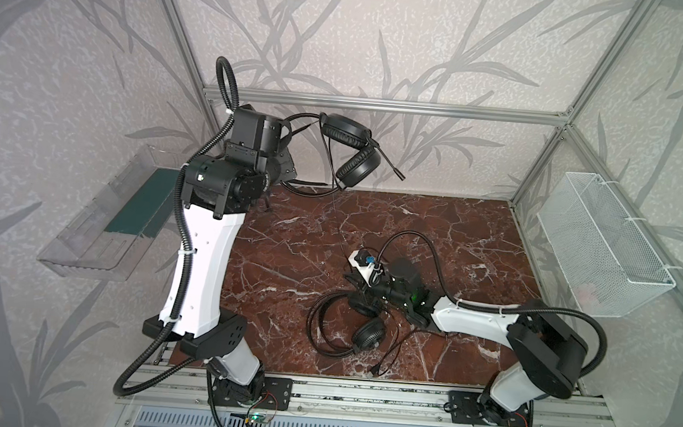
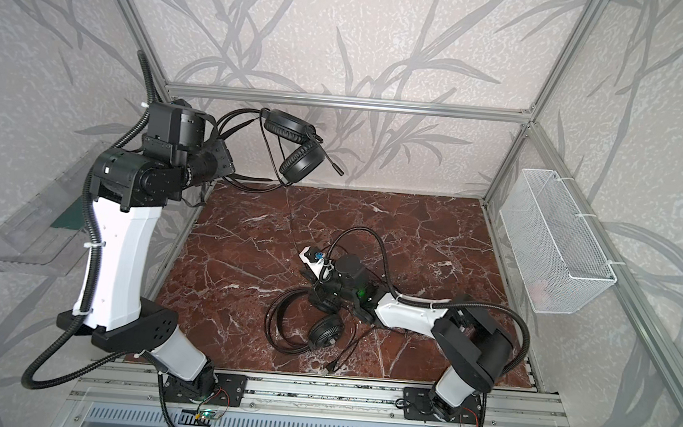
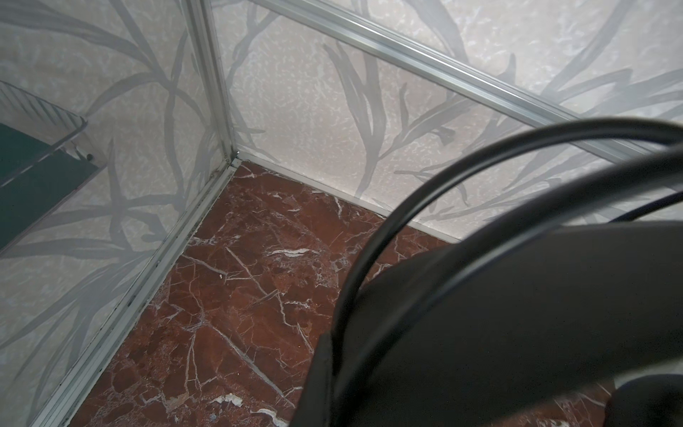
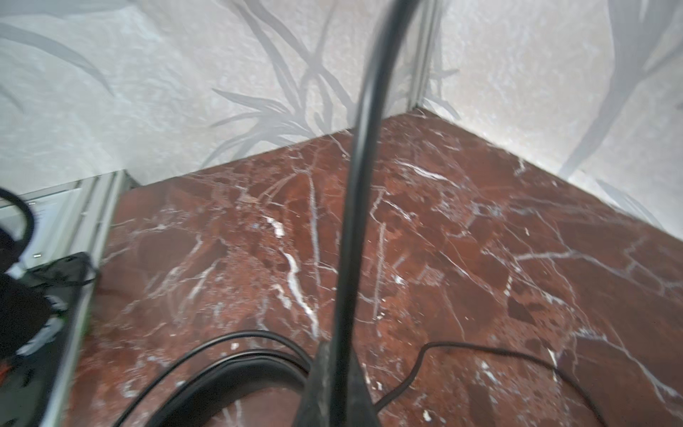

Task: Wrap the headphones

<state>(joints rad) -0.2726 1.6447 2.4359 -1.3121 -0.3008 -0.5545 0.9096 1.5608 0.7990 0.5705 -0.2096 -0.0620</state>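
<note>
1. Currently, the left gripper [image 1: 283, 162] is up at the far-left corner, pressed together on the headband [image 3: 347, 295] of the raised headset [image 1: 356, 166]. That headset hangs clear of the marble tabletop [image 1: 285, 268].
2. My right gripper [image 4: 332, 373] sits low near the middle of the table, closed and pinching that headset's thin cable [image 4: 354, 185]. In the right wrist view the cable climbs straight up out of the grip.
3. The relation I care about is the cable's line. In both top views it runs as 1 long, nearly straight line from the raised headset down and toward me to the right gripper. So the headset lies up, away and to the left of the gripper that holds the cable.
4. I judge the next move belongs to the right arm: carry the cable up toward the headset and circle it, with the left arm acting as the anchor. The left arm is nearer the headset, but it is occupied holding the headband.
5. The second headset [image 1: 368, 335] lies flat on the marble just beside the right wrist. Part of it shows close to the gripper in the right wrist view, so I see a risk of snagging it when the right arm lifts.
</note>
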